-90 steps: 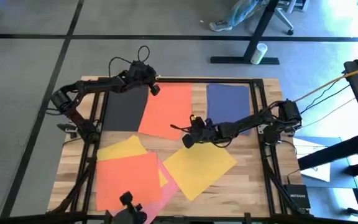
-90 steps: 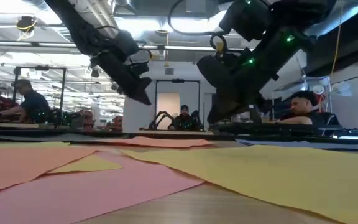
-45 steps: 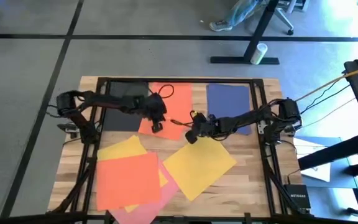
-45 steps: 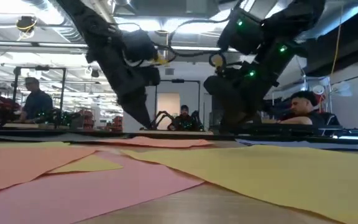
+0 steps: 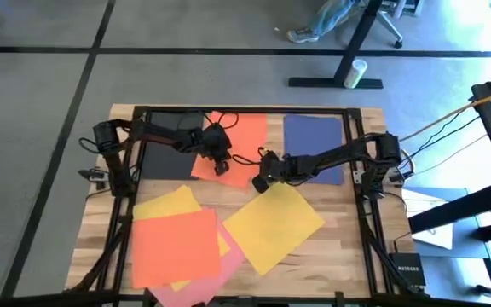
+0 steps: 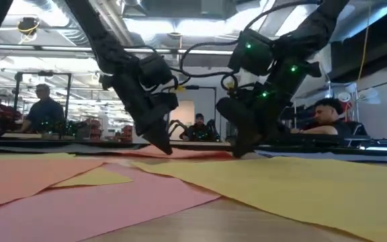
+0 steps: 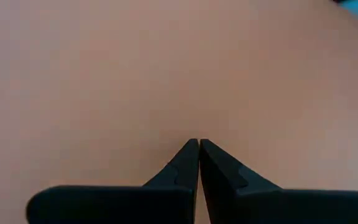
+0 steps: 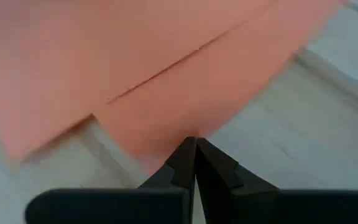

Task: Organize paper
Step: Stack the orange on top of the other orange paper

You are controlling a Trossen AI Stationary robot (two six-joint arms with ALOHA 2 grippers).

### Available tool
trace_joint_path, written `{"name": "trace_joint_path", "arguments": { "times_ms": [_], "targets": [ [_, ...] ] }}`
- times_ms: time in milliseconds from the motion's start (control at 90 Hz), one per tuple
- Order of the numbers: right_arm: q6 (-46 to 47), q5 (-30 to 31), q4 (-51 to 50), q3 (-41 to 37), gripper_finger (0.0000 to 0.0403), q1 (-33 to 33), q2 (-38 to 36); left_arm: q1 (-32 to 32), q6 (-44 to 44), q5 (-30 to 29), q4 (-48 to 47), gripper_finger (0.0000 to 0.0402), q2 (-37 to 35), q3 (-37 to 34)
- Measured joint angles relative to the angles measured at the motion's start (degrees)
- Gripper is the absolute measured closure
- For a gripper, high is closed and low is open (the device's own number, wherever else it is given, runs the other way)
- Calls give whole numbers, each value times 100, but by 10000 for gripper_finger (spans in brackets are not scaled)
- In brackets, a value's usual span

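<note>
An orange-red sheet (image 5: 233, 145) lies flat at the table's far middle, between a black sheet (image 5: 170, 149) and a navy sheet (image 5: 314, 141). The right wrist view shows a second orange-red layer (image 8: 135, 50) on top of it. My left gripper (image 5: 221, 166) is shut, with its tips down on the sheet's near part (image 7: 197, 93). My right gripper (image 5: 260, 182) is shut at the sheet's near right corner. A yellow sheet (image 5: 273, 223), another orange-red sheet (image 5: 176, 247), a second yellow sheet (image 5: 167, 205) and a pink sheet (image 5: 224, 266) lie overlapping in the near half. My left gripper sets its shut fingertips (image 7: 191, 152) down on the orange-red sheet's top face (image 7: 197, 127), inside its near edge. It comes slanting down from the table's left. The sheet lies flat. My right gripper rests its shut fingertips (image 8: 188, 152) on the sheet's near right corner (image 8: 179, 127). It comes slanting down from the table's right, and the corner lies flat on the wood.
A dark metal frame (image 5: 356, 145) runs around the table. Bare wood (image 5: 348, 230) shows at the near right. In the low view, people sit at benches (image 6: 42, 111) in the room behind the table.
My left gripper has swung from above the black sheet's far edge toward the near and right, and come down onto the orange-red sheet. My right gripper has gone down and a little left to the sheet's near right corner. The top orange-red sheet at the far middle has shifted a little to the right; the other sheets lie as before.
</note>
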Motion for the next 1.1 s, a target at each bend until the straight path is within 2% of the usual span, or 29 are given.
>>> {"name": "trace_joint_path", "arguments": {
  "times_ms": [189, 478, 644, 778, 933, 1100],
  "targets": [
    [38, 49, 70, 7, 403, 51, 6, 4, -184, -62, 542, 401, 29, -10],
    [59, 197, -128, 8, 403, 50, -40, -122, -289, -32, 446, 401, 20, 204],
    [40, 435, -384, 4, 403, 52, -228, -329, -183, -11, -361, 401, -286, 251],
    [45, 701, -874, 4, 403, 50, -441, -435, -18, -486, -1511, 402, -805, 251],
    [106, 692, -1221, 4, 403, 156, -611, -297, -67, -795, -3093, 402, -1310, 220],
    [115, 616, -1090, 4, 403, 203, -615, -153, -200, -855, -2983, 402, -1279, -13]
  ]
}}
